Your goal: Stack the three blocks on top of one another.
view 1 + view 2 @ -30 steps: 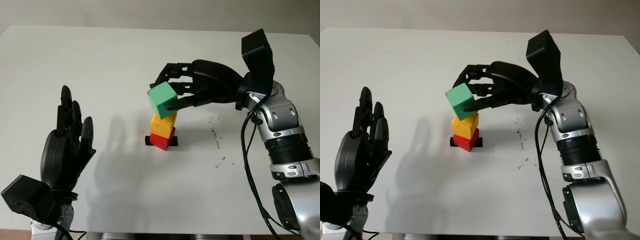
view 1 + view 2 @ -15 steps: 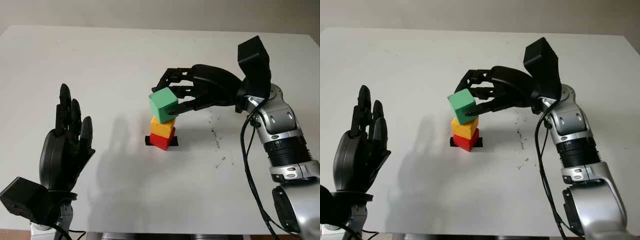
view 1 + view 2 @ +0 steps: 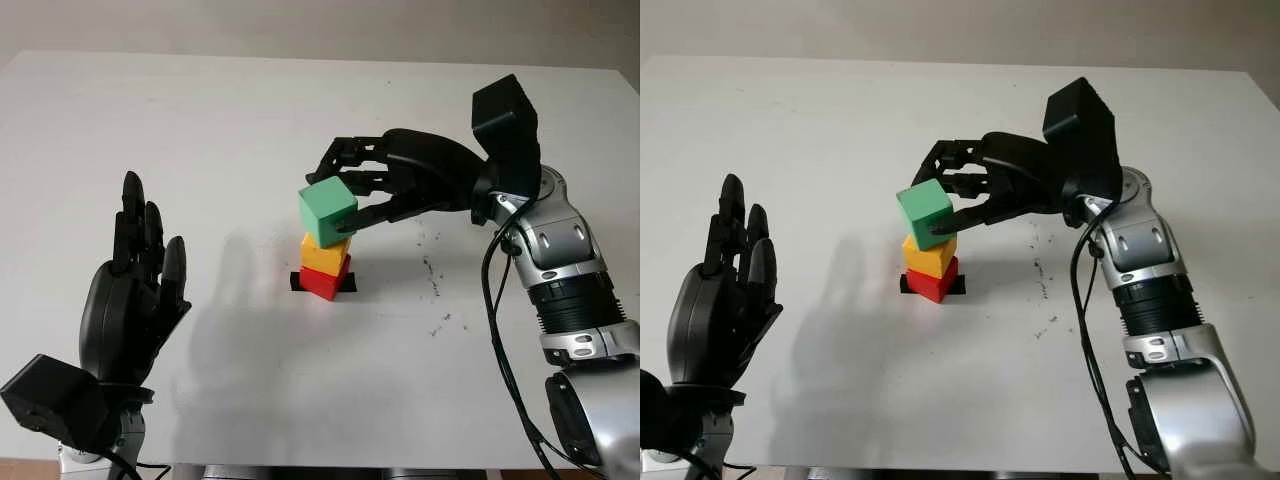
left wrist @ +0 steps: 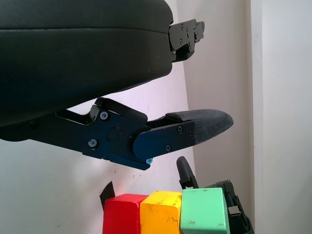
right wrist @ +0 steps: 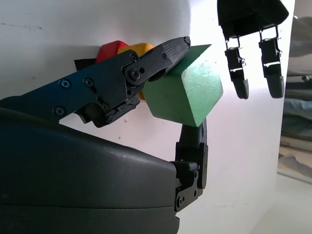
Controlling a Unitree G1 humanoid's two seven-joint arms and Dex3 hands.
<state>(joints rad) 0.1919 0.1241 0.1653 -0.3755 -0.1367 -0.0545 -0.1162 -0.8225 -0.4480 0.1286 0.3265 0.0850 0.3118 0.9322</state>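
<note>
A: Left eye view. What do we note as just changed?

B: The right hand (image 3: 375,190) has come down with the green block (image 3: 327,210), its fingers (image 3: 345,160) closed on it. A second ago the block hung higher; now its lower edge meets the yellow block (image 3: 326,255), which sits on the red block (image 3: 319,283) over a black mark (image 3: 296,280) on the desk (image 3: 200,120). We judge the last placement nearly made, though the green block sits tilted and is not yet released.

A: Right eye view?

B: The same. The left hand (image 3: 715,300) hovers open, well apart at the near left.

A: Left wrist view?

B: We see red, yellow and green in one row, faces touching.

A: Right wrist view?

B: The green block (image 5: 187,90) is pinched between a finger on one face and another on the opposite face.

A: Any brands or writing?

B: We read none on blocks, hands or desk.
</note>
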